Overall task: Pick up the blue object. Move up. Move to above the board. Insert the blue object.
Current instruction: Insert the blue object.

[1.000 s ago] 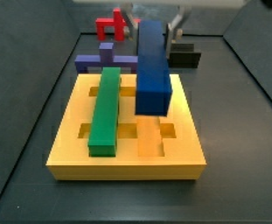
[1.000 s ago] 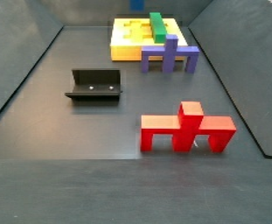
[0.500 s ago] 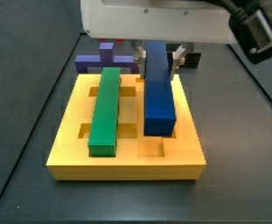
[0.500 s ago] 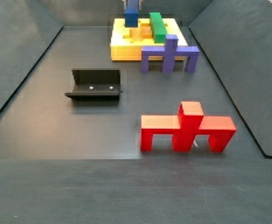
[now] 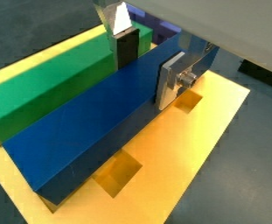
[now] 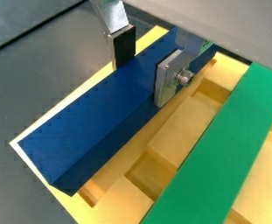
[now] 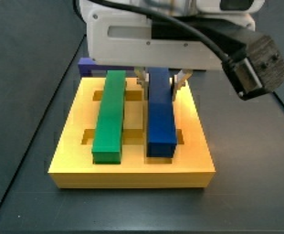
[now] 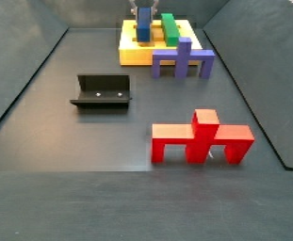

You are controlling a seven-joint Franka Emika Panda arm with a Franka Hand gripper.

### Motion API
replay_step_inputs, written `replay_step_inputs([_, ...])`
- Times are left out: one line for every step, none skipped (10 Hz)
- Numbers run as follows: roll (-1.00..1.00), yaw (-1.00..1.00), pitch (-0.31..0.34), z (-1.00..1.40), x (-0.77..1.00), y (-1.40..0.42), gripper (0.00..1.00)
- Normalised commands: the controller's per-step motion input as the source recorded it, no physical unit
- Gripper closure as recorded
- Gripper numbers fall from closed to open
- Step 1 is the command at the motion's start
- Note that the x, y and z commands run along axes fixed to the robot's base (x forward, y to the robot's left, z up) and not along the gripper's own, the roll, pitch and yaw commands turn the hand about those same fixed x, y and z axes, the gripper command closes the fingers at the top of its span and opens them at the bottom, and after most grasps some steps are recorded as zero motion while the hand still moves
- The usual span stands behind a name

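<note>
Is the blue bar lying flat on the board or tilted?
Level, near enough: in a side view the blue object is held just above the board, parallel to the green bar, the gripper straddling its far end.

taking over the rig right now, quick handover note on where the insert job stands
End effector: low over the board, fingers on either side of the blue object near its far end; both wrist views show the plates against its sides, so it looks shut on it.

Blue object: held lengthwise just above the board, parallel to the green bar and apart from it. It is not yet in its groove.

Done: pick, lift, move over the board; insertion is not done yet.

Left: lower it into the groove, confirm the seating, then open and retreat upward.

Off the board: purple cross piece, red piece, fixture.
</note>
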Motion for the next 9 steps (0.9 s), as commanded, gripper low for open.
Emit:
replay_step_inputs([0.00, 0.07, -0.154, -0.22, -0.12, 0.00, 1.00])
replay_step_inputs([0.00, 0.05, -0.137, -0.17, -0.11, 0.00, 1.00])
replay_step_inputs([0.00, 0.05, -0.127, -0.13, -0.13, -0.02, 1.00])
replay_step_inputs([0.01, 0.03, -0.090, -0.12, -0.04, -0.10, 1.00])
replay_step_inputs([0.01, 0.00, -0.060, -0.18, 0.00, -0.13, 1.00])
replay_step_inputs([0.02, 0.01, -0.041, -0.22, 0.00, -0.11, 1.00])
replay_step_inputs([0.02, 0.03, -0.034, -0.25, 0.00, -0.11, 1.00])
replay_step_inputs([0.00, 0.01, -0.037, -0.35, 0.00, -0.06, 1.00])
replay_step_inputs([0.00, 0.00, 0.000, -0.27, 0.00, 0.00, 1.00])
